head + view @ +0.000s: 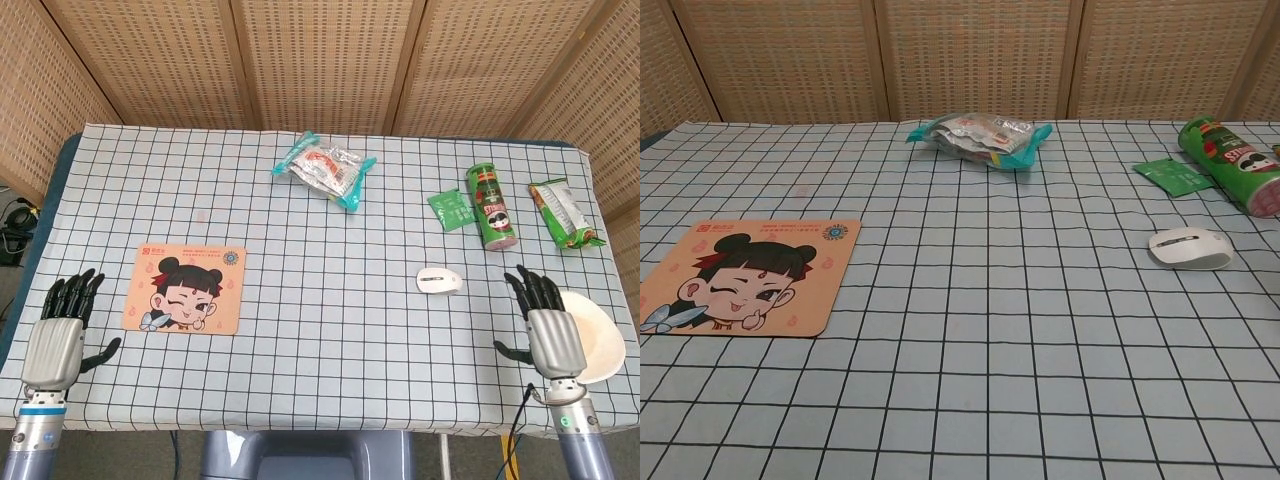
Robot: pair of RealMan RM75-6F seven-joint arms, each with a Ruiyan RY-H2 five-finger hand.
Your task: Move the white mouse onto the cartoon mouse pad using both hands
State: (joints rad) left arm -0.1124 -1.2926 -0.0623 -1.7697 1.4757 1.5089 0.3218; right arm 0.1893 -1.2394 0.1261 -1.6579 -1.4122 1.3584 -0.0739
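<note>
We judge the white mouse (pixel 439 280) light, hard and smooth, best pinched across its sides by our right robot hand (pixel 546 330), which lies released like the left robot hand (pixel 60 330).

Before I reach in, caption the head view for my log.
Both hands open at the near edge, white mouse lying far right of the cartoon mouse pad.

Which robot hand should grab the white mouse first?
Probably the right hand. It is open and much nearer the white mouse. The left hand rests at the table's other side, beside the cartoon mouse pad, so it seems worse placed to take the mouse.
</note>
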